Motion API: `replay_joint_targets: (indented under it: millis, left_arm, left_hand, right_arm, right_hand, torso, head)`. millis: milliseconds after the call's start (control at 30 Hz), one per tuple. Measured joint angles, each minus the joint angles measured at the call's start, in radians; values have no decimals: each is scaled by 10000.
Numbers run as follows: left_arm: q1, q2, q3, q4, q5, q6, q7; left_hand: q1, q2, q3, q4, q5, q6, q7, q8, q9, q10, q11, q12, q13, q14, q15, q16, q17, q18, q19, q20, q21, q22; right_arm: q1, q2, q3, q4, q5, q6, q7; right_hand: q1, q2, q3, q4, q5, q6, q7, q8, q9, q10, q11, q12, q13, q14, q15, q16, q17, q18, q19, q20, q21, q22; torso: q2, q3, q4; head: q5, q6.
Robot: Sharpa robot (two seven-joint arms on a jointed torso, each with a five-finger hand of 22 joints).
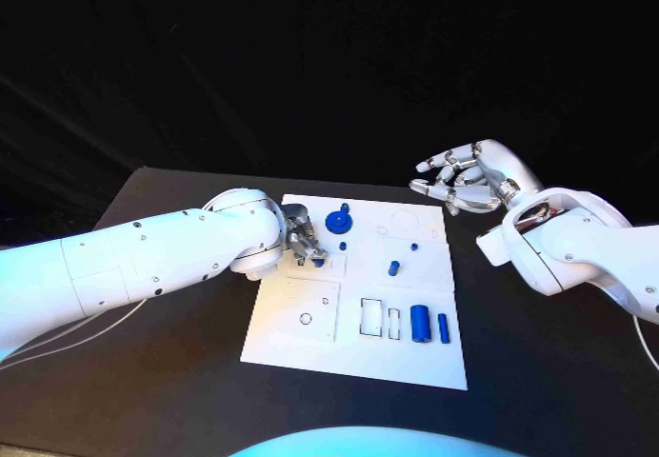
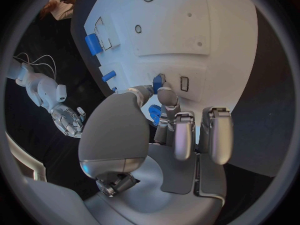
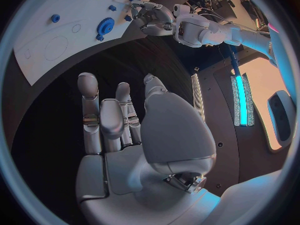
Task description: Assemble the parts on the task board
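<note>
Nearest the head camera, the white task board (image 1: pixel 295 347) lies in the middle of the black table (image 1: pixel 165 381). At about 4 o'clock on it lie a blue cylinder (image 1: pixel 420 324) and a thin blue rod (image 1: pixel 444 327), side by side, just beside two outlined rectangular slots. A small blue peg (image 1: pixel 393 268) stands near the board's centre, and a blue gear (image 1: pixel 339 224) sits toward 12 o'clock. The left hand (image 1: pixel 305 238) comes in from 9 o'clock and rests over the board's left part, its fingers bent down just beside the gear. The right hand (image 1: pixel 467 179) hangs off the board at about 1 o'clock, fingers apart and loosely curled, holding nothing

From the left wrist, the left hand (image 2: pixel 169 130) reaches over the task board (image 2: pixel 212 45); its fingertips (image 2: pixel 164 92) close round a small blue part (image 2: pixel 157 83) right at a slot in the board (whether the part is seated I cannot tell). Another blue bit (image 2: pixel 154 113) shows between the fingers lower down. The cylinder (image 2: pixel 92 43) and the peg (image 2: pixel 109 76) lie near the board's edge

From the right wrist, the right hand (image 3: pixel 125 135) is spread and empty above the table, well apart from the board (image 3: pixel 75 30), where the gear (image 3: pixel 105 25) and the left hand (image 3: pixel 150 16) show
</note>
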Motion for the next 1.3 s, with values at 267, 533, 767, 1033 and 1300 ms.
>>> replay_joint_targets:
  millis: [267,533,767,1033,1300]
  left_arm:
    - [-2,-25,8,9,-99,128,-9]
    - [-4,-57,9,4,-133,244,-27]
    - [-2,-64,13,12,-134,275,-36]
    - [3,-49,17,14,-139,313,-58]
    - [8,-15,21,-15,-140,421,-116]
  left_hand:
    - [-1,-1,1,0,-2,0,0,0,2,15,16,0,0,0,0,0,0,0,0,0,0,-1]
    - [-15,12,9,-8,-3,0,0,-14,4,15,17,0,17,-35,-35,0,4,0,0,0,0,-1]
    - [-15,11,14,-12,-4,0,0,-33,4,15,18,0,16,-36,-35,0,7,-1,0,0,0,-1]
    - [-30,22,24,-22,-6,0,0,0,20,14,20,0,32,-35,-35,0,6,-1,0,0,0,-1]
    - [-300,-116,221,-295,-7,0,0,22,130,164,-60,89,155,6,-76,0,5,1,0,0,0,-2]
  right_arm:
    - [-1,3,0,-7,12,1,3]
    - [-2,16,0,-16,18,2,6]
    - [-2,29,0,-25,21,5,7]
    - [-2,34,0,-27,22,10,7]
    - [-2,35,0,-23,24,14,12]
  right_hand:
    - [0,0,0,0,0,0,0,25,3,0,0,0,-2,0,0,0,-1,0,0,0,0,0]
    - [0,0,0,0,0,0,0,58,9,0,0,0,-12,0,0,0,-1,0,0,0,0,0]
    - [0,0,28,-28,40,0,0,58,8,0,0,0,-20,0,0,0,-2,0,0,0,0,0]
    - [0,0,28,-28,40,0,0,58,7,0,0,0,-20,0,0,0,-2,1,0,0,0,1]
    - [0,0,27,-27,40,0,0,58,17,0,0,0,-50,0,0,0,-3,0,0,0,0,-9]
  torso:
    - [-1,-1,0]
    - [-4,-3,4]
    - [-4,-4,11]
    - [-4,1,5]
    - [-3,5,-4]
  head:
    - [-16,-23]
    - [-4,-23]
    - [6,-32]
    - [21,-45]
    - [12,-48]
